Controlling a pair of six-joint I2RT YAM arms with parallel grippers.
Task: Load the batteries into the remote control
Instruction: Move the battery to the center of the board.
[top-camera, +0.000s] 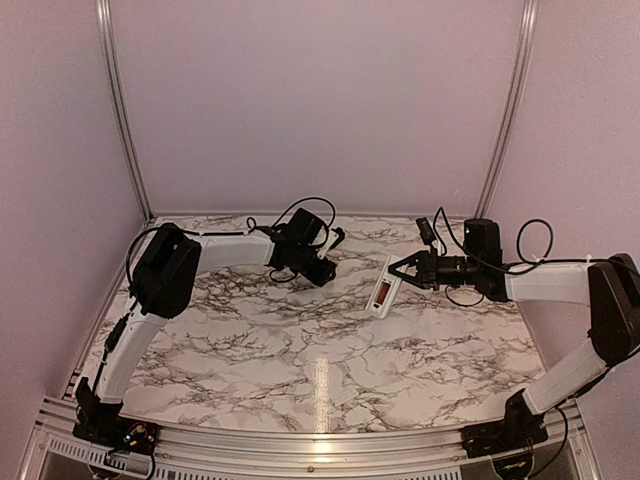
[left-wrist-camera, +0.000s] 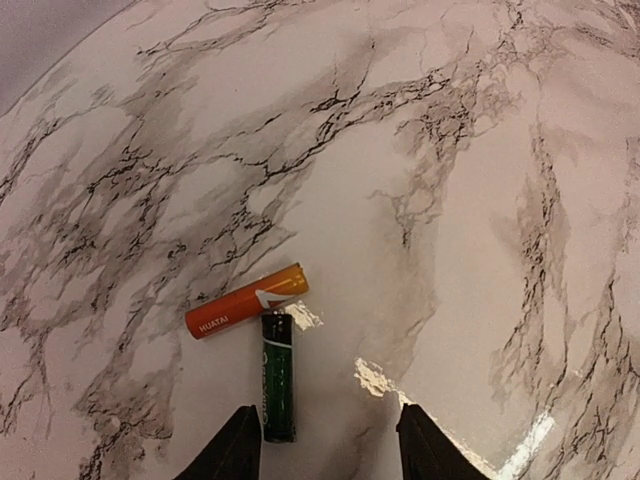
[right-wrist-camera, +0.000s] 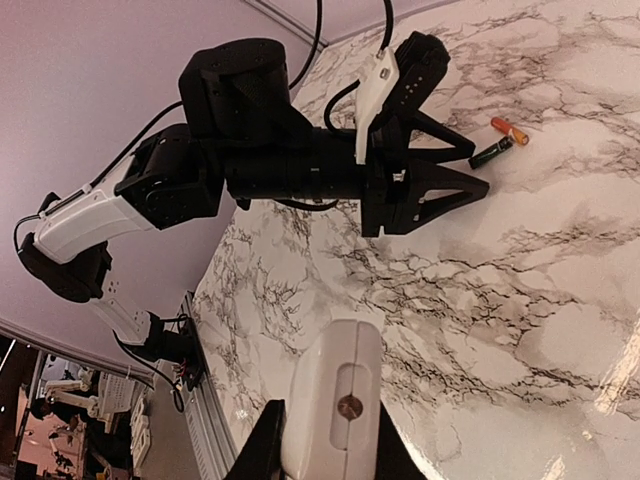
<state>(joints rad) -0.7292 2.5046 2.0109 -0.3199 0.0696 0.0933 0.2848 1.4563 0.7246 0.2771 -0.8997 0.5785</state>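
Two arms over one white, dark-veined marble-patterned tabletop (top-camera: 250, 340), one gripper apiece. Two batteries counted, both lying flat on the tabletop in the lower left half of the left wrist view: one slim orange cylindrical battery (left-wrist-camera: 246, 301) lettered HUATAI, slanting up to the right, and one slim dark green cylindrical battery (left-wrist-camera: 278, 377) running straight up the frame, its top end right under the orange one, touching or nearly so; cannot tell which. Left gripper (left-wrist-camera: 330, 452) low over them, jaws apart, gripping nothing; two black fingertips (left-wrist-camera: 235, 452) at the bottom edge of that view, the green battery's lower end just inside the left-hand one. Neither battery to be made out in the top view, with the left gripper sitting left of centre there. One flat white plastic remote control (top-camera: 382, 288) counted, just right of centre in the top view, slanting down to the left, a reddish patch on its upturned face, too small to identify. Right gripper (top-camera: 397, 277) clamped tight on the remote's upper right end. Same remote at the bottom centre of the right wrist view, pinched between two black fingers, plain white side showing, with one oval recess and one small dark round spot inside it. Both batteries tiny at the upper right of that view, just beyond the left gripper's spread fingertips, well apart from the remote.
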